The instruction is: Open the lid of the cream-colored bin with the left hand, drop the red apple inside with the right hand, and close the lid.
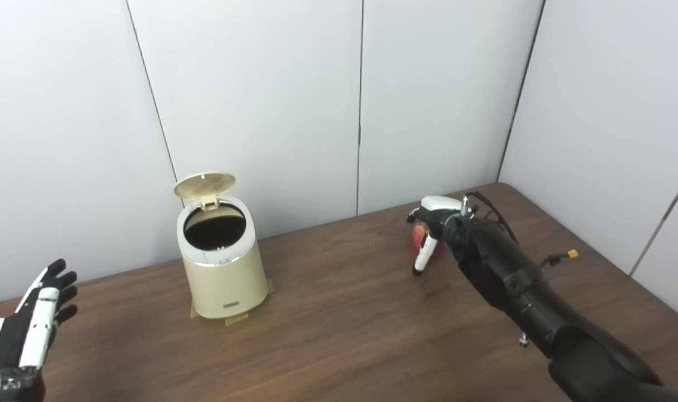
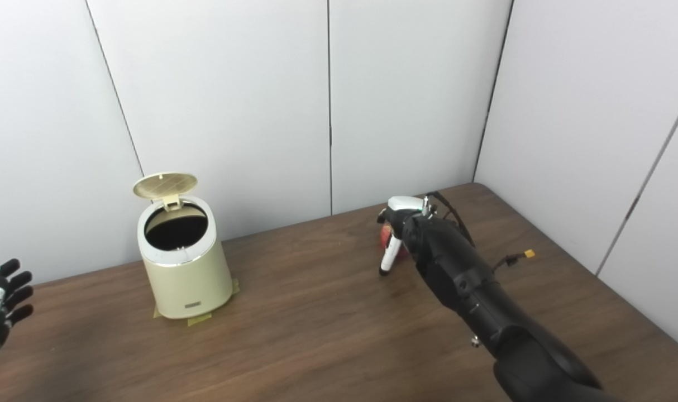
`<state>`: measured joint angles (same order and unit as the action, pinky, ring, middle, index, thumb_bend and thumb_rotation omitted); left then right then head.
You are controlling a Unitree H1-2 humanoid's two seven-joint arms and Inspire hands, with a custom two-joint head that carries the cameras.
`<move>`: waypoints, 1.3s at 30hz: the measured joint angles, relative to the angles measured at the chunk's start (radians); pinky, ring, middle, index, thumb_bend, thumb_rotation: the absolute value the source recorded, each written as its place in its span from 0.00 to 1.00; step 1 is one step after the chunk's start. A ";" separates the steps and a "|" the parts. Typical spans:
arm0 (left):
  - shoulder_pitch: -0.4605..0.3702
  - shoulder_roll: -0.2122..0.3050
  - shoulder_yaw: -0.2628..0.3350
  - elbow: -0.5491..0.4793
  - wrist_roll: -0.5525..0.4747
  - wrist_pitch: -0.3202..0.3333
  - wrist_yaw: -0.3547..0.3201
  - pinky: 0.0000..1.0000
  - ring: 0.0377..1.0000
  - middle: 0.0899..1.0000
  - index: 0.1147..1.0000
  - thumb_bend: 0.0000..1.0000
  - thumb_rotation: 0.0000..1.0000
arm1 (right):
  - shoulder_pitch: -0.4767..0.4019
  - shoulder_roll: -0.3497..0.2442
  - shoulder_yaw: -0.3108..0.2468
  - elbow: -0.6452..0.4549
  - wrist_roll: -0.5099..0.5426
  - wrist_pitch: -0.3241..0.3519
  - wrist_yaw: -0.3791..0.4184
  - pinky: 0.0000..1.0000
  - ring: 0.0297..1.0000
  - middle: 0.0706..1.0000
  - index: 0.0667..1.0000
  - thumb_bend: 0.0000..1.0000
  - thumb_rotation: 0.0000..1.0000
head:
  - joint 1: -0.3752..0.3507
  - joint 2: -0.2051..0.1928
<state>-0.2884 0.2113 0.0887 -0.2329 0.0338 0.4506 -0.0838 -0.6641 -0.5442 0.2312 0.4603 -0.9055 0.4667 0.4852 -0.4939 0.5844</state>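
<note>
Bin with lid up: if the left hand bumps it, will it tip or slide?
Probably neither. The cream-colored bin stands upright, with tape tabs visible at its base on the table, so sliding looks unlikely. The raised lid appears hinged at the back rim; a knock there would more likely swing it than topple the bin. The left hand is well clear of it.

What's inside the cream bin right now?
The cream bin stands with its lid up. Its mouth shows only dark interior, nothing visible; the bottom is hidden. The red apple sits at the right hand.
</note>
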 measured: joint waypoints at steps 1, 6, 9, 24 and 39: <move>0.000 0.000 -0.001 0.000 0.000 0.000 -0.001 0.91 0.93 0.93 0.95 0.25 1.00 | 0.000 0.000 0.002 -0.001 -0.005 0.000 0.002 0.70 0.86 0.89 0.82 0.84 0.10 | 0.000 0.002; -0.001 0.001 -0.004 0.000 0.000 0.000 -0.006 0.91 0.93 0.93 0.96 0.25 1.00 | 0.008 0.000 0.011 -0.014 -0.016 -0.002 -0.032 0.52 0.61 0.67 0.72 0.82 0.01 | -0.005 0.008; -0.001 0.001 -0.003 -0.001 -0.001 0.001 -0.006 0.91 0.94 0.94 0.96 0.24 1.00 | 0.026 0.000 0.011 -0.016 -0.011 -0.005 -0.111 0.46 0.53 0.60 0.69 0.78 0.00 | -0.008 0.009; -0.006 0.004 -0.005 -0.007 -0.001 0.002 -0.010 0.92 0.94 0.94 0.95 0.25 1.00 | 0.041 -0.006 0.011 0.038 0.037 -0.075 -0.369 0.46 0.40 0.49 0.42 0.52 0.00 | -0.012 0.012; -0.015 0.006 -0.005 -0.026 -0.009 0.016 -0.011 0.95 0.95 0.94 0.96 0.24 1.00 | 0.090 0.008 -0.016 -0.104 0.108 -0.127 -0.484 0.45 0.38 0.49 0.46 0.52 0.00 | 0.058 0.021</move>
<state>-0.3037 0.2175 0.0838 -0.2587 0.0245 0.4667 -0.0947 -0.5740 -0.5363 0.2153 0.3563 -0.7972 0.3393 0.0017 -0.4358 0.6059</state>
